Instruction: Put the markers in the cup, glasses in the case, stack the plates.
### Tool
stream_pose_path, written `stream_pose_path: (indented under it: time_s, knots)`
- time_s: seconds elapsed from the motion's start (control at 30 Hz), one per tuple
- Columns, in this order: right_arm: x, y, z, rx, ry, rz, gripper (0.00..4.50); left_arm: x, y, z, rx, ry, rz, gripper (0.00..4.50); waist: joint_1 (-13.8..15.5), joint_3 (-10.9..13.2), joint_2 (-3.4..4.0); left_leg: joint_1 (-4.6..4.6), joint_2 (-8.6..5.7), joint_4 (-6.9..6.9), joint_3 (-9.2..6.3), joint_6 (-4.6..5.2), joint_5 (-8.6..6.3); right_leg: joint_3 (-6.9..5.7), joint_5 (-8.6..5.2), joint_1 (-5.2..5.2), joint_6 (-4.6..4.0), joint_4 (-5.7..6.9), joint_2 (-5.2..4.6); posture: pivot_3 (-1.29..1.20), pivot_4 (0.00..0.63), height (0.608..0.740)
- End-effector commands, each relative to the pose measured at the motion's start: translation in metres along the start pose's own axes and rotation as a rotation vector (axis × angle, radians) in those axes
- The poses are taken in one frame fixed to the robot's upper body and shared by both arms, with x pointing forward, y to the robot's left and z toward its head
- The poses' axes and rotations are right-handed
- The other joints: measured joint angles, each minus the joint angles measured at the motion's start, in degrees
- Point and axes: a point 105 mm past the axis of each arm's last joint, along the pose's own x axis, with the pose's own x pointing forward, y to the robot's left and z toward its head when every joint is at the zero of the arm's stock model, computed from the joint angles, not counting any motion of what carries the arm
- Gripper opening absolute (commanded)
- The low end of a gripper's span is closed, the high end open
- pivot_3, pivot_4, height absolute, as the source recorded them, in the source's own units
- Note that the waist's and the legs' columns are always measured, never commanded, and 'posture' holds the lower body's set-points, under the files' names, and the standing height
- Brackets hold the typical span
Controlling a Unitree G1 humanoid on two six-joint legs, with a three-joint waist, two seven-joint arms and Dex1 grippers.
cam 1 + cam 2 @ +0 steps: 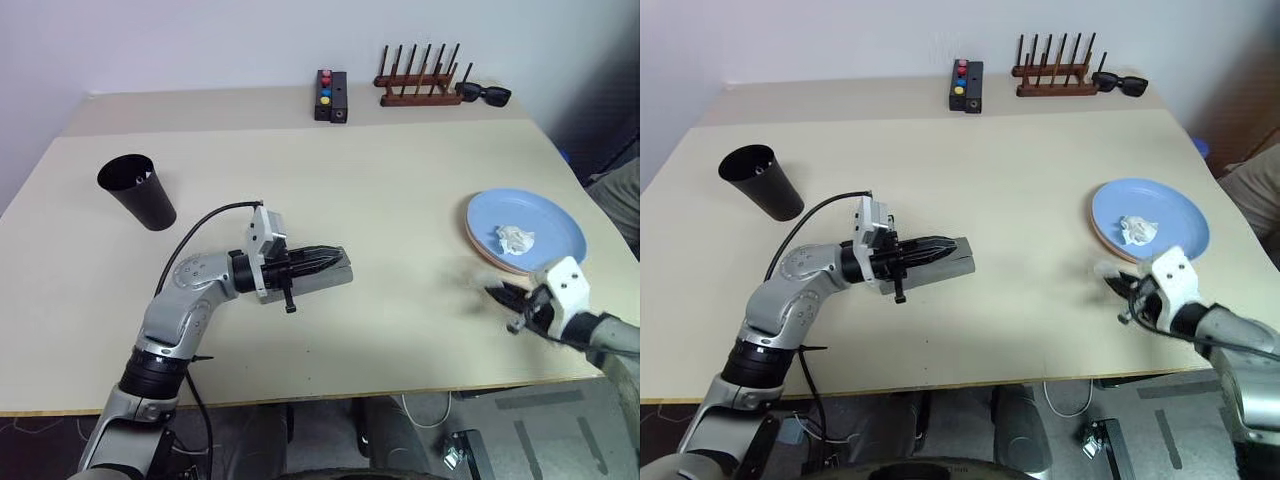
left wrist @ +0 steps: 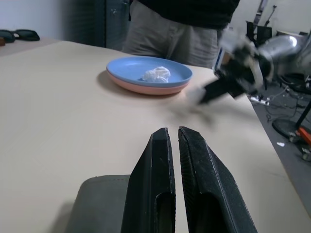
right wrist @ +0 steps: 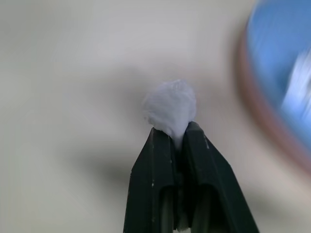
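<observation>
Spanning the room's white wall, beige table bears stacked plates; black cup.

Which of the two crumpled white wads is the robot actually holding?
The paper wad pinched in the right end effector; the other wad lies loose on the blue plate.

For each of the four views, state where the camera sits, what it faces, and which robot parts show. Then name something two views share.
Left eye, right eye: head, facing down over the table; both arms.
Left wrist: along the shut left tool, above the grey case, facing the stacked plates.
Right wrist: along the right tool, pinching a white wad.
Shared: blue plate.
</observation>
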Motion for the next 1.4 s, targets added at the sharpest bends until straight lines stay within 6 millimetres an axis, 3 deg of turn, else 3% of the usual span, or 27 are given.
stream_pose_path:
  time_s: [0.03, 0.13, 0.27, 0.3, 0.37, 0.57, 0.73, 0.87, 1.0, 1.13, 1.23, 1.4]
  knots:
    - [0.007, -0.025, 0.031, -0.07, -0.103, -0.131, 0.06, -0.004, 0.001, 0.006, 0.041, -0.018, 0.025, 0.26, 0.2, 0.0, 0.0, -0.01, 0.0, 0.0, -0.01, 0.0, 0.0, -0.01, 0.0, 0.0, 0.0, 0.0, 0.0, 0.0, 0.15, 0.739]
    - [0.021, -0.051, 0.034, -0.078, -0.103, -0.275, 0.06, -0.006, 0.001, 0.005, 0.041, -0.017, 0.038, 0.26, 0.4, 0.0, -0.04, -0.04, -0.01, -0.01, -0.01, 0.0, 0.0, -0.01, 0.02, 0.01, -0.03, -0.06, 0.0, 0.0, 0.15, 0.739]
    - [0.038, -0.069, 0.025, -0.075, -0.064, -0.359, 0.06, -0.01, 0.002, 0.005, 0.045, -0.014, 0.066, 0.26, 0.3, 0.0, -0.04, -0.08, -0.04, -0.02, -0.01, 0.0, 0.0, 0.0, 0.14, 0.01, -0.22, -0.1, -0.02, 0.0, 0.15, 0.739]
    - [0.043, -0.07, 0.023, -0.07, -0.059, -0.362, 0.3, -0.012, 0.003, 0.005, 0.047, -0.013, 0.077, 0.26, 0.3, 0.0, -0.02, -0.07, -0.03, -0.04, -0.01, 0.0, 0.0, 0.0, 0.14, 0.01, -0.23, -0.1, -0.01, 0.0, 0.15, 0.739]
    - [0.047, -0.072, 0.021, -0.068, -0.057, -0.36, 0.9, -0.014, 0.003, 0.005, 0.051, -0.012, 0.093, 0.26, 0.2, 0.0, -0.01, -0.05, -0.03, -0.07, -0.01, 0.0, 0.0, 0.0, 0.14, 0.0, -0.23, -0.1, -0.01, 0.0, 0.15, 0.739]
    - [0.048, -0.084, 0.027, -0.096, -0.077, -0.404, 3.95, -0.024, 0.01, 0.008, 0.072, -0.015, 0.176, 0.26, 0.1, 0.0, 0.0, -0.04, -0.03, -0.04, -0.01, 0.0, 0.0, 0.0, 0.15, 0.0, -0.21, -0.08, -0.01, 0.0, 0.15, 0.739]
    - [0.049, -0.076, 0.053, -0.1, -0.212, -0.335, 3.95, -0.052, 0.028, 0.008, 0.101, -0.008, 0.333, 0.26, -0.1, 0.0, 0.0, -0.02, -0.02, -0.09, -0.01, 0.0, 0.0, 0.0, 0.15, 0.0, -0.21, -0.08, 0.0, 0.0, 0.15, 0.739]
    - [0.052, -0.041, 0.072, -0.083, -0.305, -0.102, 3.95, -0.104, 0.04, 0.007, 0.125, 0.024, 0.532, 0.26, -0.4, 0.0, 0.02, -0.02, -0.01, -0.09, -0.01, 0.0, 0.0, 0.01, 0.15, -0.01, -0.21, -0.07, 0.0, 0.0, 0.15, 0.739]
    - [0.052, -0.015, 0.07, -0.063, -0.287, 0.085, 3.95, -0.142, 0.035, 0.001, 0.135, 0.066, 0.67, 0.26, -0.1, 0.0, 0.02, 0.0, 0.04, -0.15, -0.02, 0.02, -0.01, 0.0, 0.14, -0.02, -0.22, -0.08, 0.01, 0.0, 0.15, 0.739]
    - [0.058, 0.002, 0.064, -0.046, -0.249, 0.201, 3.95, -0.194, 0.029, -0.003, 0.144, 0.135, 0.84, 0.26, 0.2, 0.0, 0.01, -0.04, 0.01, -0.01, -0.01, 0.01, -0.01, 0.0, 0.14, 0.01, -0.23, -0.12, -0.01, 0.0, 0.15, 0.739]
    - [0.064, 0.0, 0.065, -0.047, -0.249, 0.215, 3.95, -0.208, 0.029, -0.002, 0.153, 0.152, 0.885, 0.26, 0.3, 0.0, 0.02, -0.04, 0.03, -0.05, -0.02, 0.01, -0.01, -0.02, 0.02, -0.03, -0.07, -0.1, -0.01, 0.0, 0.15, 0.739]
    - [0.072, -0.003, 0.064, -0.052, -0.246, 0.221, 3.95, -0.211, 0.027, 0.0, 0.151, 0.15, 0.899, 0.26, 0.2, 0.0, 0.02, -0.06, 0.02, -0.07, 0.0, 0.0, -0.02, -0.02, 0.06, -0.03, -0.12, -0.13, -0.02, 0.0, 0.15, 0.739]
